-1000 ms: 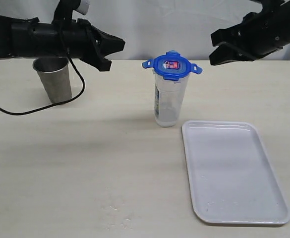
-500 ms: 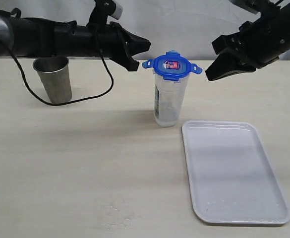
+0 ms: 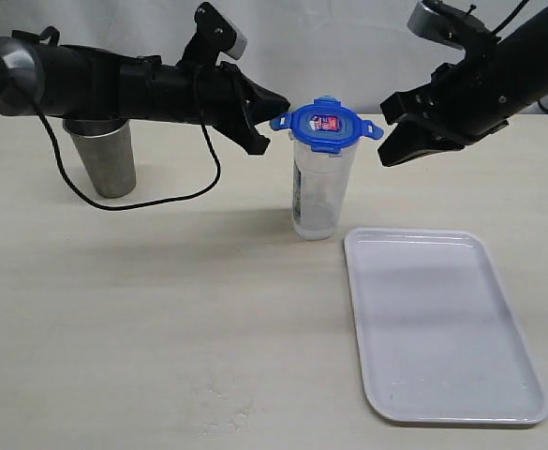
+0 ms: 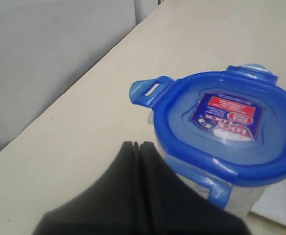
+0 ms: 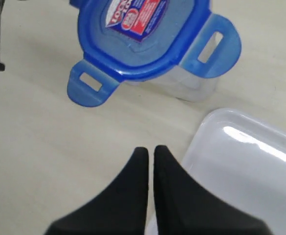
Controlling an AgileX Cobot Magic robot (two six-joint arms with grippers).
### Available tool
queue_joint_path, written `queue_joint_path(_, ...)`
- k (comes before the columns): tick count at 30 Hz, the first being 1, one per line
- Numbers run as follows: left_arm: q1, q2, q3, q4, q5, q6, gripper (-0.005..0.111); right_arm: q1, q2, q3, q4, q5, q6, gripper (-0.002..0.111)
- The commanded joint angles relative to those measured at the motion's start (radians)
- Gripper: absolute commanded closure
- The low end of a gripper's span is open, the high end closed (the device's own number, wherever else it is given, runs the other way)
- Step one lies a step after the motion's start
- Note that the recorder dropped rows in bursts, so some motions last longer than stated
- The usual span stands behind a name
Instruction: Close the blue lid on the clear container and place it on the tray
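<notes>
While the blue lid [image 3: 326,123] rests atop the clear container [image 3: 319,192], both grippers, left [image 3: 275,109] and right [image 3: 386,133], flank it with jaws together, empty

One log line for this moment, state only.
blue lid: on clear container, flaps unlatched | left gripper: shut | right gripper: shut | tray: bare

**Soft, even light, with blur close to the wrist cameras**

Bright diffuse light falls from above. Faint, soft-edged shadows lie on the worktop [image 3: 161,309] under both arms. The tray [image 5: 260,161] shows a white glare streak in the right wrist view. The dark fingers [image 4: 138,196] appear blurred and featureless in both wrist views.
</notes>
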Motion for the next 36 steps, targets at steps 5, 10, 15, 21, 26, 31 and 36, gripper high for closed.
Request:
queue_joint_path(5, -0.002, -0.001, -0.008, 0.106, 0.025, -0.060, 0.107, 0.001, 0.006, 0.002, -0.049, -0.087, 0.001, 0.104)
queue_joint_path(10, -0.001, -0.001, -0.008, 0.106, 0.014, -0.060, 0.107, 0.001, 0.006, 0.002, -0.046, -0.075, 0.001, 0.104)
queue_joint_path(15, 0.016, -0.003, -0.008, 0.106, 0.012, -0.060, 0.107, 0.001, 0.006, 0.002, -0.028, -0.053, 0.001, 0.104)
queue_joint_path(21, 0.047, -0.003, -0.008, 0.106, 0.045, -0.069, 0.107, 0.001, 0.022, 0.004, -0.028, -0.082, -0.016, 0.104)
queue_joint_path(26, 0.059, -0.003, -0.008, 0.095, 0.079, -0.071, 0.107, 0.001, 0.010, -0.021, -0.032, -0.094, -0.032, 0.104)
queue_joint_path(31, 0.059, -0.003, -0.008, 0.095, 0.082, -0.071, 0.107, 0.001, 0.008, -0.023, -0.040, -0.211, -0.028, 0.104)
queue_joint_path(36, 0.059, -0.003, -0.008, 0.095, 0.098, -0.071, 0.107, 0.001, 0.017, -0.023, -0.001, -0.257, -0.027, 0.104)
